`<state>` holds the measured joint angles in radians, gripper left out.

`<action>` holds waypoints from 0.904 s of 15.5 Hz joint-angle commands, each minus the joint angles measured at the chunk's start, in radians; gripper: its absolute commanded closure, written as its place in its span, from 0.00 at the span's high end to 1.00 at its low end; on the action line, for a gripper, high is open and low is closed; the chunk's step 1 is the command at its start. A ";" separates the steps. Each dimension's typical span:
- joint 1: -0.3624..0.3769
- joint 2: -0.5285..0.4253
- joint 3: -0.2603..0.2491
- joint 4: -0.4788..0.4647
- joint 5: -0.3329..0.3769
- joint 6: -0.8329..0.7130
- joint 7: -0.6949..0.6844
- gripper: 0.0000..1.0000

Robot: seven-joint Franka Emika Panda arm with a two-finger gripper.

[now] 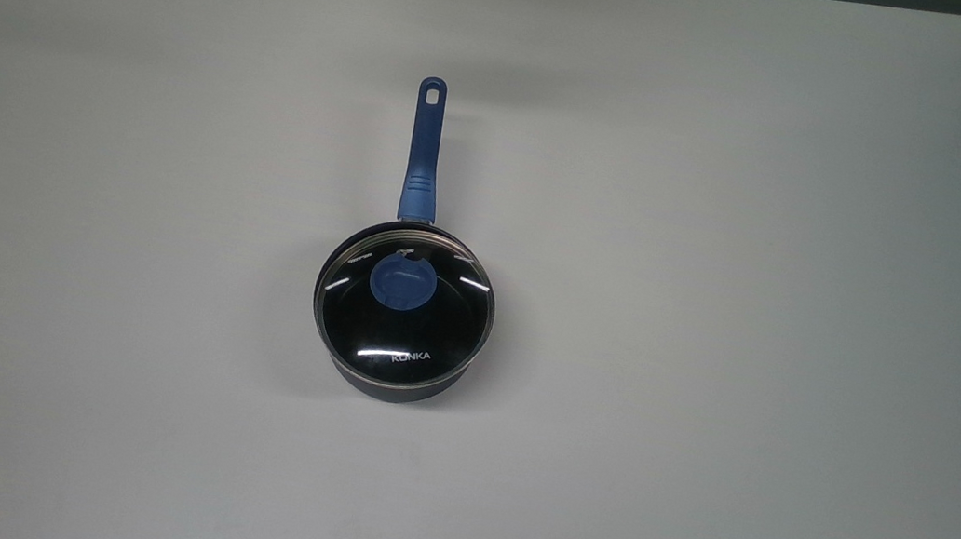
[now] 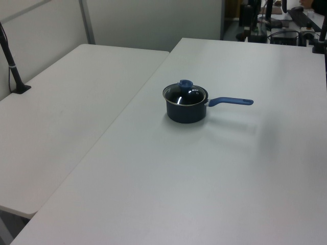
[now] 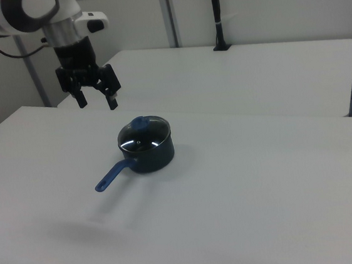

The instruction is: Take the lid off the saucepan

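The dark navy saucepan (image 1: 398, 390) (image 2: 186, 113) (image 3: 153, 158) stands near the middle of the white table. Its blue handle (image 1: 424, 149) (image 2: 231, 101) (image 3: 112, 175) points toward the top view's upper edge. The clear glass lid (image 1: 435, 324) (image 2: 194, 97) (image 3: 154, 134) with its blue knob (image 1: 402, 284) (image 2: 185, 84) (image 3: 140, 124) sits flat on the pan. In the right view my gripper (image 3: 97, 103) hangs open in the air, above and to the left of the pan, with nothing between its fingers.
A second white table (image 2: 61, 117) (image 3: 251, 67) adjoins this one. A black post (image 2: 13, 69) (image 3: 217, 14) is clamped at that table's far edge. Dark equipment (image 2: 276, 20) stands beyond the table in the left view's upper right.
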<state>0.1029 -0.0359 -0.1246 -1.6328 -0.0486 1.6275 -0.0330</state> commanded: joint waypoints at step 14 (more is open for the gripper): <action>0.072 0.476 0.013 0.163 -0.005 0.575 0.663 1.00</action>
<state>0.1554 0.3687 -0.1037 -1.5239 -0.0488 2.1608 0.5760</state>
